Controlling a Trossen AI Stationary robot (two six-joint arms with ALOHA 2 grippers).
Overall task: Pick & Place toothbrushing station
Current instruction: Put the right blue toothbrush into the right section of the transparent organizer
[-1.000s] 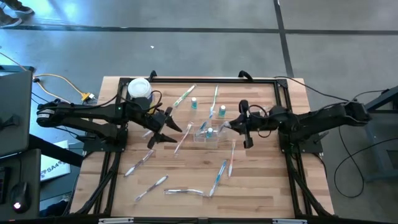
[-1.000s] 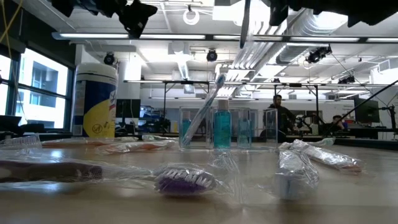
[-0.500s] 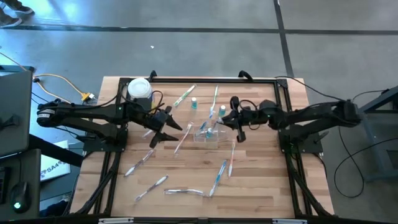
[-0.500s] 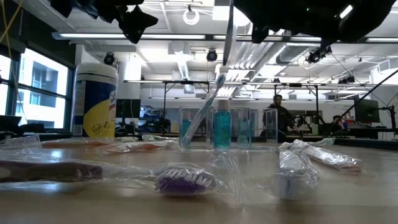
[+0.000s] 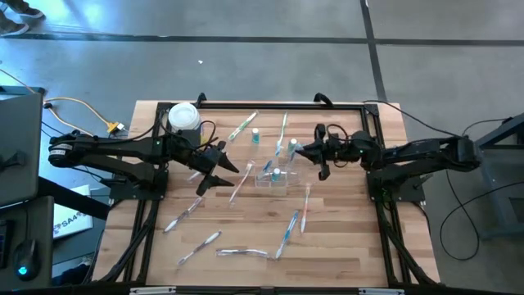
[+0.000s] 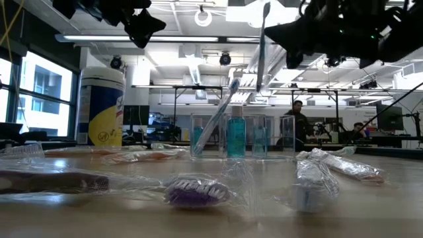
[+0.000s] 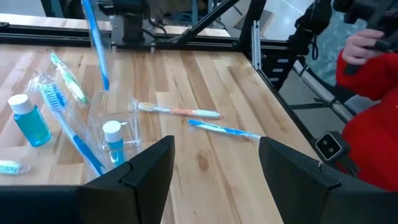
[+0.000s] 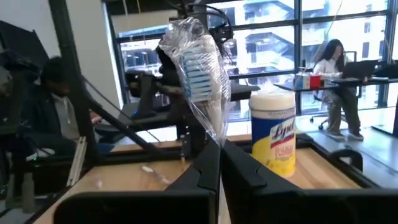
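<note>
The toothbrushing station, a clear boxy holder (image 5: pixel 274 174), stands on the wood at mid-table. It also shows in the low view (image 6: pixel 241 135) and the left wrist view (image 7: pixel 112 121). A blue toothbrush leans inside it, and a small blue bottle stands in it. My right gripper (image 5: pixel 319 154) is shut on a plastic-wrapped toothbrush (image 6: pixel 262 46) in the air, just right of the holder. My left gripper (image 5: pixel 219 170) is open and empty, above the table left of the holder. My right gripper pinches the wrapped toothbrush's handle (image 8: pixel 214 140) between its two fingers, which come roughly level from the table's right and lie across the brush. The brush stands upright with its bristle head (image 8: pixel 196 62) up. Its lower end (image 6: pixel 261 89) hangs clear above the table.
A white wipes tub (image 5: pixel 182 116) with a yellow label stands at the far left corner. Several wrapped toothbrushes (image 5: pixel 286 233) lie scattered over the near half. Small blue bottles (image 5: pixel 255 137) stand beyond the holder. A person in red (image 7: pixel 373 81) is beyond the table's edge.
My right gripper has swung toward the table's left over the holder with the toothbrush, then back toward the right. The brush has stayed upright and clear of the table.
</note>
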